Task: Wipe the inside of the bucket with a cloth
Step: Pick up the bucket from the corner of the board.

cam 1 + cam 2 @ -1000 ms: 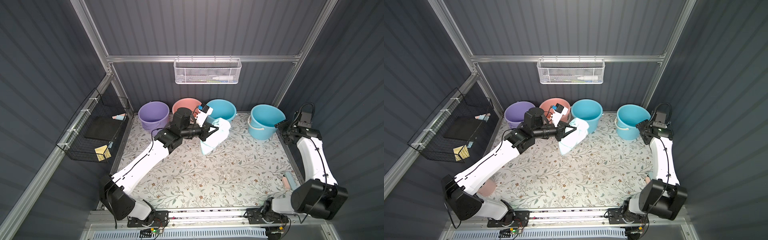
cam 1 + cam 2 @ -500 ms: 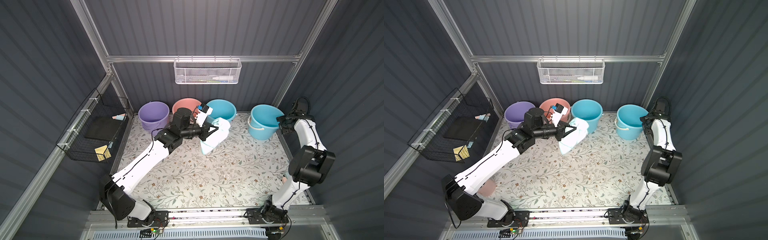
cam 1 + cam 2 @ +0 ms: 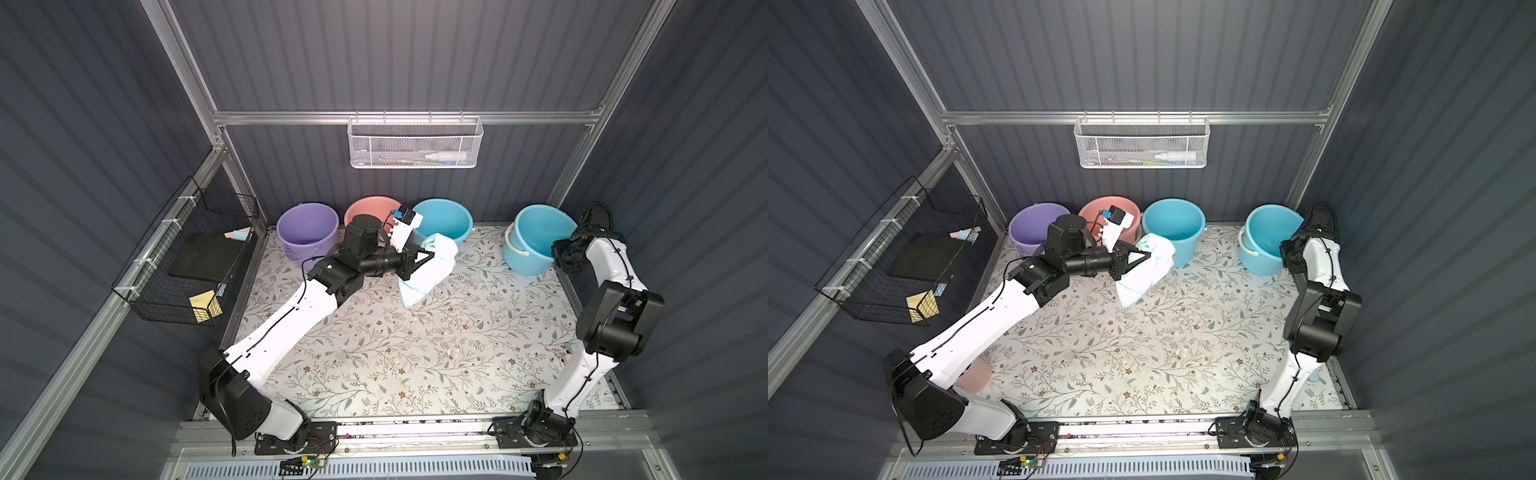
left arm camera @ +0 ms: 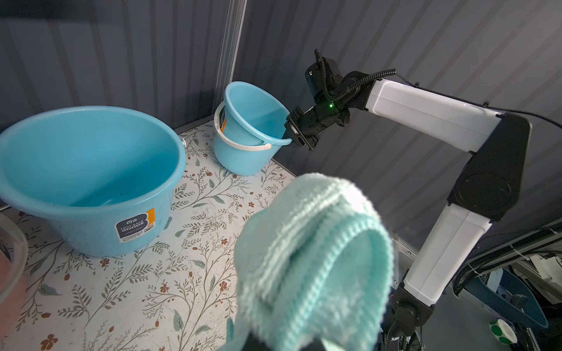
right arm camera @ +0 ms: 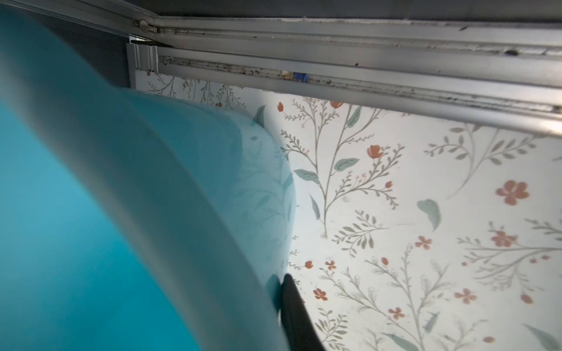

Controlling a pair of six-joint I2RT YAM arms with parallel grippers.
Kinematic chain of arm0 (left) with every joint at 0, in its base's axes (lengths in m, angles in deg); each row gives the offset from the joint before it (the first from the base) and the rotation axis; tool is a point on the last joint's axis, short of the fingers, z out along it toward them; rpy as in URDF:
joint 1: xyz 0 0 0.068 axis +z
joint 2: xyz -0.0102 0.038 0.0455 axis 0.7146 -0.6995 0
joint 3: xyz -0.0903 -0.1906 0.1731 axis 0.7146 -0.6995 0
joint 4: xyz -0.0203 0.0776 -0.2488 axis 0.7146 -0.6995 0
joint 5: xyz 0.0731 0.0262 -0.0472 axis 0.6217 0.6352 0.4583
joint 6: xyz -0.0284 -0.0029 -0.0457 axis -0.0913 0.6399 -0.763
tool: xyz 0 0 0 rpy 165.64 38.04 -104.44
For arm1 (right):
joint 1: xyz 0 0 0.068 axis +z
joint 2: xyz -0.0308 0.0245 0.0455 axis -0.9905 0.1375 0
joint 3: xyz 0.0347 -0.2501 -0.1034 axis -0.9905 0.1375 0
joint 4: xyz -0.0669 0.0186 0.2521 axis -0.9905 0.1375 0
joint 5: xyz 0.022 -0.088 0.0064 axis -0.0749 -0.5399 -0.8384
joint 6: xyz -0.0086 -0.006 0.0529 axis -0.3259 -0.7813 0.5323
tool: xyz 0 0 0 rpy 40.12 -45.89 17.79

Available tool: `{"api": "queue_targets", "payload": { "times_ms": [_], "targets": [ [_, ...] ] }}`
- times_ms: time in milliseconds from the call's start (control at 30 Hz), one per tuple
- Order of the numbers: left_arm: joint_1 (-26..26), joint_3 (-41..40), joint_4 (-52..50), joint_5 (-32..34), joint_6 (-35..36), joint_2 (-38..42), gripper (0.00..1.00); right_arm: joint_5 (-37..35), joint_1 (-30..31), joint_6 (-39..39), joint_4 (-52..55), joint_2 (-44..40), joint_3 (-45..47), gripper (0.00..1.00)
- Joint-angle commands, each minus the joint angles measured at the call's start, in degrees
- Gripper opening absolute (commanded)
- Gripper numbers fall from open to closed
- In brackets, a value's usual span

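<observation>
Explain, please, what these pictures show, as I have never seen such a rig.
Two white-and-black robot arms stand at a floral table. Two pictures look down from overhead; two come from cameras on the wrists. At the back stand a purple bucket, a pink bucket and a wide blue bucket; another blue bucket sits apart, tilted. The left end effector holds a pale green cloth; the right end effector is shut on the tilted blue bucket's rim.

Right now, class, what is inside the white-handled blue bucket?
Only bare blue inner wall shows in the bucket. The right gripper clamps its rim. The near wall covers its deepest part.
</observation>
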Motion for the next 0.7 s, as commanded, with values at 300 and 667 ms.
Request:
{"api": "queue_targets", "payload": {
  "times_ms": [300, 667],
  "targets": [
    [2.6, 0.8, -1.5, 10.1, -1.7, 3.0, 0.01, 1.8, 0.0, -11.7, 5.8, -16.3, 8.6, 0.03],
    [7.9, 4.3, -3.9, 21.5, -5.0, 4.6, 0.0, -0.9, 14.0, -27.8, 18.9, -34.0, 15.9, 0.01]
  ]
}}
